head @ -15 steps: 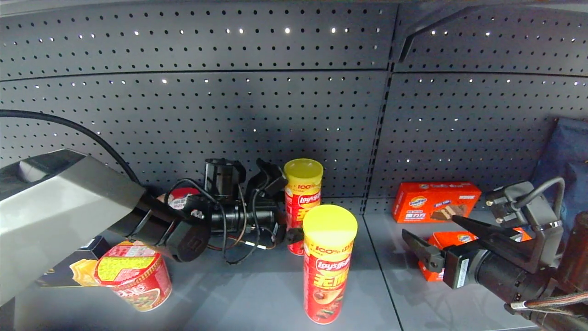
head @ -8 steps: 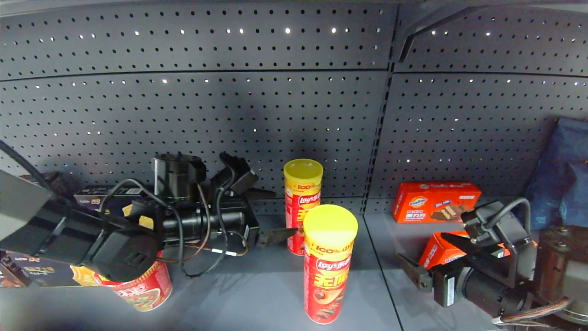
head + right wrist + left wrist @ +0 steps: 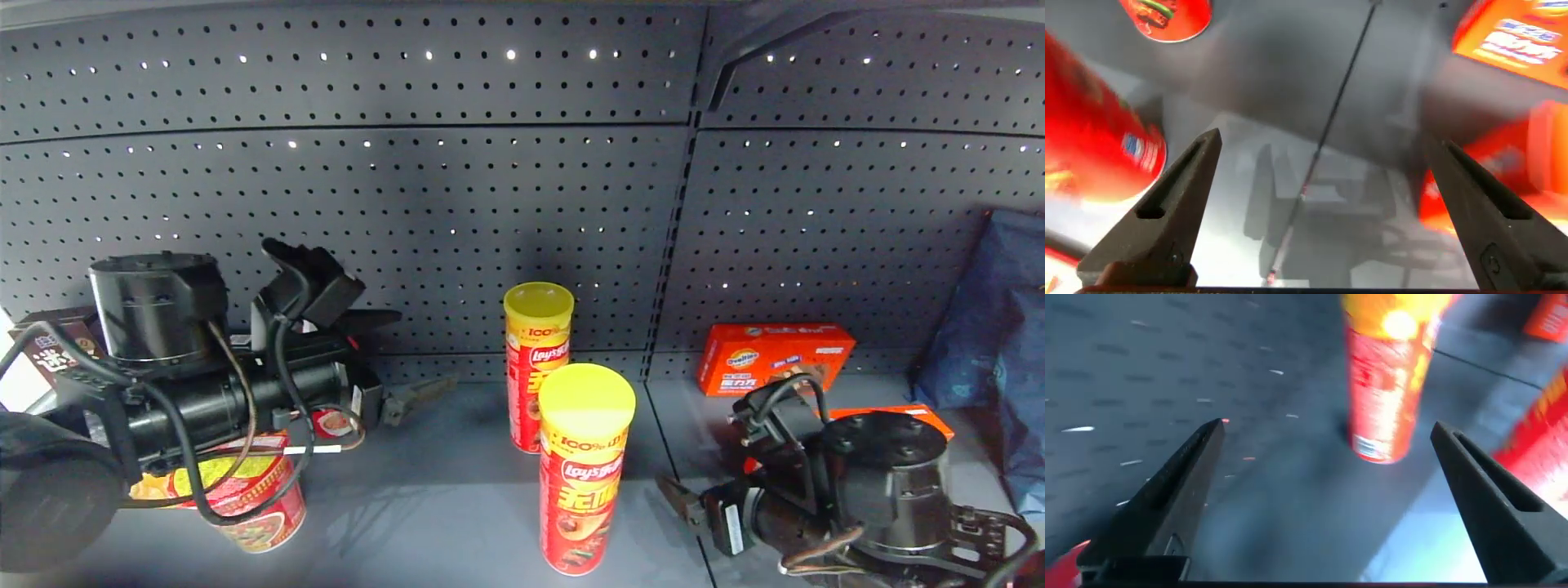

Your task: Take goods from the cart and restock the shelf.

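- On the shelf (image 3: 457,506), in front of the perforated back panel (image 3: 408,188), two chip cans stand upright near the middle. The rear can (image 3: 537,359) is close to the panel. The front can (image 3: 584,465) stands nearer me and a little to the right, its lid overlapping the rear can's body in the head view.
- My left end effector (image 3: 424,347) hangs over the left part of the shelf. It points toward the rear can but is clear of it. The fingers are spread wide with nothing between them. In the left wrist view that can stands farther off, in line with the gap.
- A noodle cup (image 3: 245,502) stands upright at the front left, under my left arm and partly hidden by it.
- A dark box (image 3: 49,347) sits at the far left, behind the same arm.
- My right end effector (image 3: 1324,140) sits low at the front of the shelf's right section, just right of the front can and not touching it. The fingers are wide apart and hold nothing. The seam (image 3: 1331,122) between the two shelf boards runs between them in the right wrist view.
- The first orange box (image 3: 771,358) lies against the back panel on the right section.
- The second orange box (image 3: 935,420) lies nearer me, mostly covered by my right arm.
- A blue bag (image 3: 996,327) leans at the far right edge.
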{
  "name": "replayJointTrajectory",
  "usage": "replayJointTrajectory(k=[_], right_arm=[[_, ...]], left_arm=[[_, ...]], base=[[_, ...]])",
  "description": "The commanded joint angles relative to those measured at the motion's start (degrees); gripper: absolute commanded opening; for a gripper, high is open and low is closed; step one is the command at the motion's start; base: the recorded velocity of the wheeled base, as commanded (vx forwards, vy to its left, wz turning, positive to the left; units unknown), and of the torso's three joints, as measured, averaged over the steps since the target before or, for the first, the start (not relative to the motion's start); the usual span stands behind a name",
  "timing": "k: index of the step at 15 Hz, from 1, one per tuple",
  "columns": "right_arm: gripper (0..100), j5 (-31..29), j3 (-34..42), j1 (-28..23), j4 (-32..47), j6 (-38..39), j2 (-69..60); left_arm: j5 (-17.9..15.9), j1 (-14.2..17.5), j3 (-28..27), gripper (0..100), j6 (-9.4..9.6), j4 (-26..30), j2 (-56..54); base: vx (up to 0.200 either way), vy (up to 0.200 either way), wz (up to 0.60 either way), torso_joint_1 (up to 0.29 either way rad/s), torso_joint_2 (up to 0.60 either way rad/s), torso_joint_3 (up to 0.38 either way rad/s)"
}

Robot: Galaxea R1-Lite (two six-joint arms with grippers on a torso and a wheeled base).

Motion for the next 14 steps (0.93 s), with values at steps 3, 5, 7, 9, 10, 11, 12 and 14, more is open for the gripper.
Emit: replayJointTrajectory(k=[3, 5, 7, 9, 10, 11, 12, 14], right_arm=[[100, 0.0, -4.9, 2.9, -0.2, 0.3, 7.7], [100, -0.1, -5.2, 4.2, -0.4, 0.3, 8.7], [100, -0.1, -4.7, 4.9, -0.4, 0.2, 8.8], [100, -0.1, -4.2, 5.0, -0.4, 0.2, 8.4], [100, -0.1, -4.2, 5.4, -0.4, 0.2, 8.3], [100, -0.1, -4.3, 5.5, -0.4, 0.3, 8.3], [100, -0.1, -4.3, 5.8, -0.4, 0.2, 8.5], [100, -0.1, -4.8, 6.3, -0.5, 0.2, 9.0]], left_arm=[[4.7, -1.2, 1.4, 100, -0.23, 0.2, -8.4], [5.2, -0.9, 1.6, 100, -1.02, 0.2, -8.8], [5.3, -0.7, 1.3, 100, -2.43, 0.2, -9.1], [5.3, -0.3, 1.5, 100, -2.69, 0.2, -9.1], [5.3, -0.1, 1.6, 100, -2.69, 0.2, -9.1], [5.3, -0.1, 1.6, 100, -2.69, 0.2, -9.1], [5.3, -0.1, 1.6, 100, -2.69, 0.2, -9.1], [5.3, -0.3, 1.6, 100, -2.78, 0.2, -9.2]], base=[[0.0, 0.0, 0.0, 0.0, 0.0, 0.0], [0.0, 0.0, 0.0, 0.0, 0.0, 0.0], [0.0, 0.0, 0.0, 0.0, 0.0, 0.0], [0.0, 0.0, 0.0, 0.0, 0.0, 0.0], [0.0, 0.0, 0.0, 0.0, 0.0, 0.0], [0.0, 0.0, 0.0, 0.0, 0.0, 0.0], [0.0, 0.0, 0.0, 0.0, 0.0, 0.0], [0.0, 0.0, 0.0, 0.0, 0.0, 0.0]])
